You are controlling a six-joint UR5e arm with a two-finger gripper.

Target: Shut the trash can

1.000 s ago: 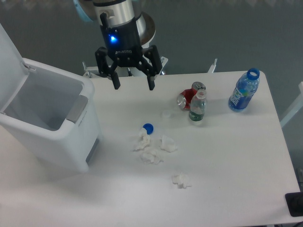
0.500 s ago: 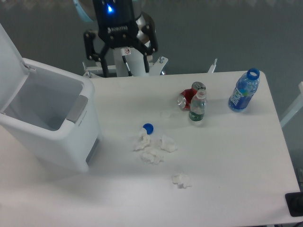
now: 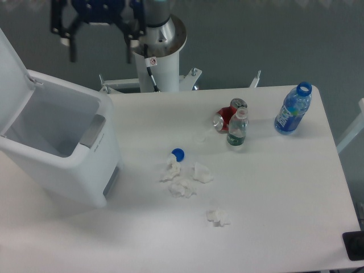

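Observation:
The trash can (image 3: 60, 151) is a big white bin at the table's left side. Its mouth is open and its flat lid (image 3: 10, 71) stands swung up at the far left edge of the view. A grey latch strip (image 3: 93, 130) shows on its front rim. My gripper (image 3: 101, 50) hangs open at the top of the view, above and behind the can's rear right corner. Its black fingers (image 3: 73, 46) are spread wide with nothing between them, well clear of the lid.
Crumpled tissue pieces (image 3: 182, 179) and a blue cap (image 3: 178, 153) lie mid-table. A red crushed soda can (image 3: 227, 116), a small clear bottle (image 3: 237, 129) and a blue bottle (image 3: 293, 109) stand at the right. The arm's white base post (image 3: 156, 65) rises behind the table.
The gripper has risen and travelled left, from over the table's back edge to above the trash can's rear corner. It stayed open. The can and clutter have not moved.

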